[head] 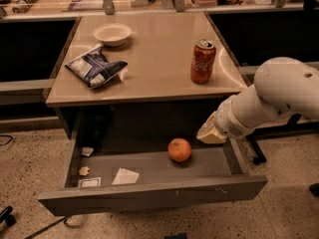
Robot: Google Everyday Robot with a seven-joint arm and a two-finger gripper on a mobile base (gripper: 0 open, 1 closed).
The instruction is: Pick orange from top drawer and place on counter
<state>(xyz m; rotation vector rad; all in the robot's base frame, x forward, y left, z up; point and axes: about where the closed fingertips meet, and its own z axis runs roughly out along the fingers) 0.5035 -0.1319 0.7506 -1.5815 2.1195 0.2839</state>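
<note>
In the camera view, the orange [179, 150] lay lower centre in the open top drawer [149, 194], untouched, with the gripper [211, 133] just right of it, its opening impossible to tell; 1 sideways nudge could have rolled the fruit away.

**Layout by clock face**

The counter [154, 78] sits above and behind the pulled-out top drawer [149, 195]. From the counter's centre:
- bowl [112, 34] at 11 o'clock, near the back edge
- snack bag [95, 66] at 9
- soda can [203, 61] at 3, upright

In the drawer, the orange [179, 150] is on the floor, right of centre. The paper scraps [125, 176] are at 8 o'clock from it, front-left. The gripper [212, 132] is at 2 o'clock from the orange, near but apart, over the drawer's right wall and under the counter's front edge. The bench [75, 5] is at 12, behind the counter.
</note>
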